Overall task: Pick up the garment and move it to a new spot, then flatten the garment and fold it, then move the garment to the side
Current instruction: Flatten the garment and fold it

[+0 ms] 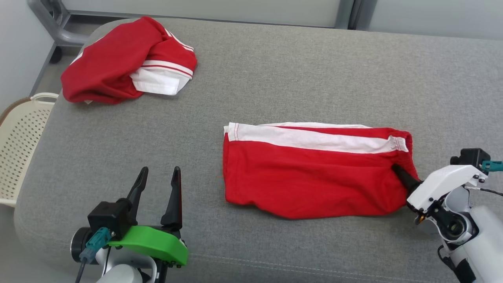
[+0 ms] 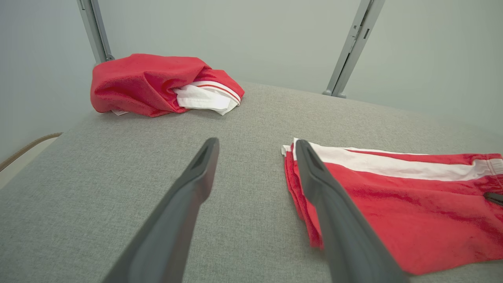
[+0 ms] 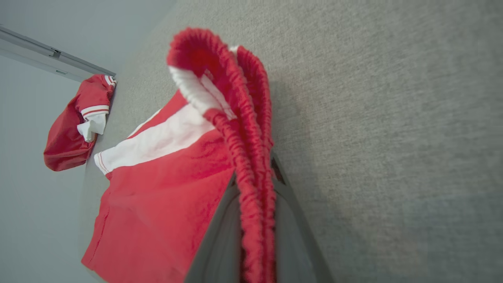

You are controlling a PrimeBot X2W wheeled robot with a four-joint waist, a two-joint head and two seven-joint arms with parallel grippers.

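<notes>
My right arm comes in from the lower right with its white wrist tipped down over the gray bench (image 1: 314, 70). The right gripper (image 1: 396, 169) pokes into the near right corner of the red shorts (image 1: 306, 177). My left arm sits at the lower left with its green cover on top. The left gripper (image 1: 161, 171) points away from me across bare gray cloth.

From the head view I see the shorts lying flat in a long folded shape, right of the middle of the bench. They have a white stripe along the far side. That view gives me just one dark finger of the right gripper on the cloth.

The right wrist view tells me more. The jaws are closed on the stretchy waistband (image 3: 251, 129), which bunches up in a loop between the two fingers.

The left wrist view shows the left jaws wide open with nothing in them. The hem end of the shorts lies near one finger, off to its side and not between the two.

A crumpled red and white garment (image 1: 114, 63) sits in a heap at the far left corner, well apart from both grippers. A cream plastic basket (image 1: 19, 149) stands beside the bench's left edge.
</notes>
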